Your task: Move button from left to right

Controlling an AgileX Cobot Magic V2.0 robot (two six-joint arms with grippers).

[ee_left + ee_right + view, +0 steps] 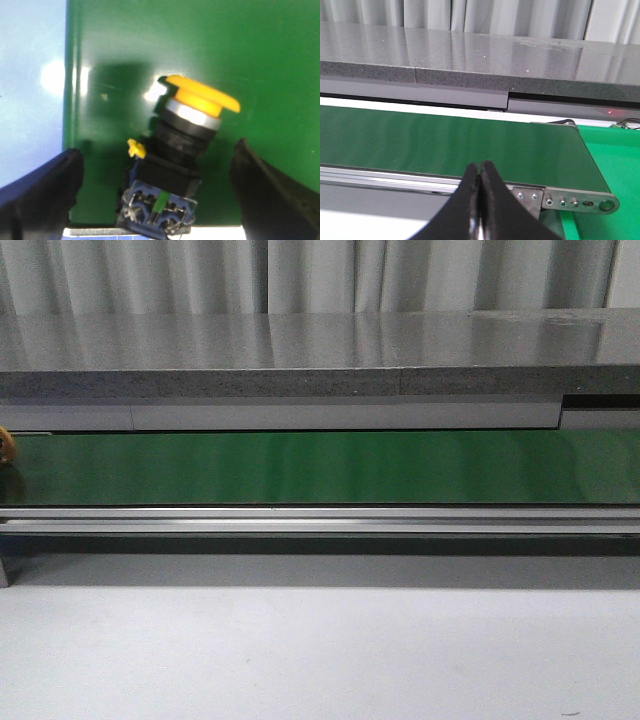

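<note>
One button point(172, 150) lies tilted on the green belt point(240, 55), cap toward one o'clock, between the left gripper's point(157, 192) spread, empty fingers. Right gripper point(479, 192) fingers pressed together, empty, above the belt's edge.

No text, label, brand, number or sign can be read in any of the views. The button's point(172, 150) contact block shows pale markings in the left wrist view, but they are too blurred to make out as letters or figures. The green belt point(320, 468) and the grey stone ledge point(470, 50) behind it carry no legible writing.
</note>
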